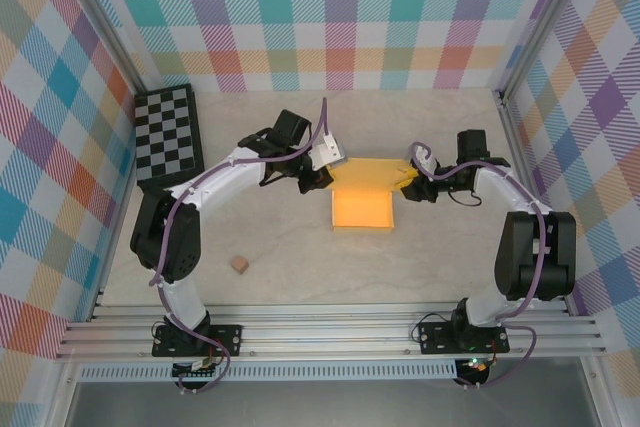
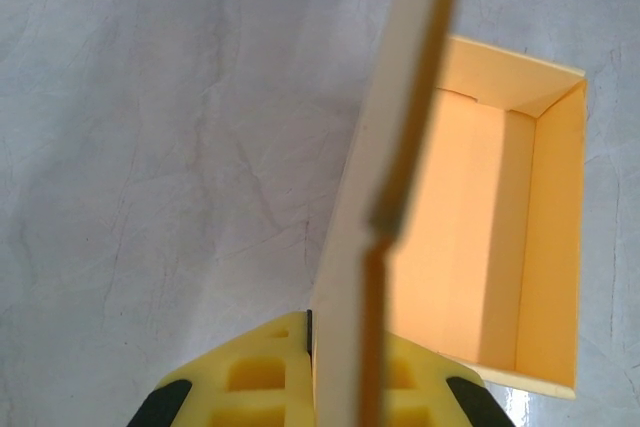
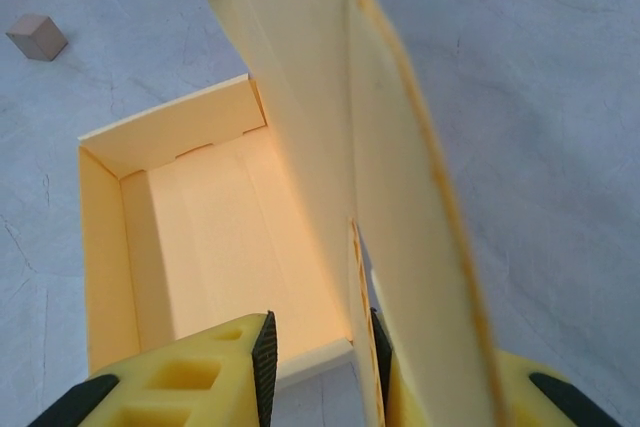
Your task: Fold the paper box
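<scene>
The paper box (image 1: 363, 209) is sitting near the middle of the table (image 1: 280, 247), between the two arms, as a shallow open tray with a tall panel rising along its far edge. The tray's orange floor and some of its low walls are showing bare in both wrist views, with a small notched tab lying against one end wall. The left gripper (image 1: 322, 175) is reaching to the panel's left end, and its yellow fingers (image 2: 250, 382) are pressing together on the card, which is running edge-on and blurred up through the left wrist view. The right gripper (image 1: 407, 180) is reaching to the right end, its jaws standing apart on either side of the panel, with a gap showing between the near finger (image 3: 190, 377) and the card; whether the other finger is touching the card is hard to tell. The panel is running out of the right wrist view at the top, and the fingers are covering the tray's nearest corner. A small tan cube (image 1: 240, 264) is lying well apart toward the left arm's base, and a checkerboard (image 1: 168, 132) is lying at the far left.
</scene>
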Robot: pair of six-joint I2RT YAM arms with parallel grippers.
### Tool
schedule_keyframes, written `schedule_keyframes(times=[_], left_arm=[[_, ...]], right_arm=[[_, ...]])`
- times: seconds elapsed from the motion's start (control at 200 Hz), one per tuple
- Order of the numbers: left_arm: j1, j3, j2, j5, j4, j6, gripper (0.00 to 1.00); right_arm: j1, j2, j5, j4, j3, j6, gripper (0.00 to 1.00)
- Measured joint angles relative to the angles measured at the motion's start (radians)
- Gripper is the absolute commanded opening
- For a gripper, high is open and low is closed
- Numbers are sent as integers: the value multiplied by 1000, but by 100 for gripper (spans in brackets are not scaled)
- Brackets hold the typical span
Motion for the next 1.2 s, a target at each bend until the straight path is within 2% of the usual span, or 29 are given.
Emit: schedule_keyframes(times=[0.095,0.26,0.34,0.39,0.5,0.59,0.695,0.77,0.94,1.2], left_arm=[[0,0,0,-5,0,0,0],[0,-1,0,-23,8,-10,0],[0,-1,0,-45,21,-60,16],[6,1,1,-49,24,-108,22],[23,10,5,-31,32,-184,32],[44,-44,-19,-8,95,-202,37],[73,-198,-115,-6,144,-179,37],[89,-246,-156,-10,144,-158,37],[125,-246,-160,3,173,-135,36],[124,-197,-89,37,182,-132,37]], right_arm=[[0,0,1,-11,3,-8,26],[6,-11,27,-11,3,-10,10],[24,-26,60,3,3,5,3],[41,-35,88,13,3,19,0],[80,-55,143,36,2,35,0],[92,-64,167,42,2,35,0],[92,-65,177,36,2,31,0],[92,-65,176,25,2,27,0],[92,-65,171,10,2,26,0],[92,-65,158,-6,2,20,0]])
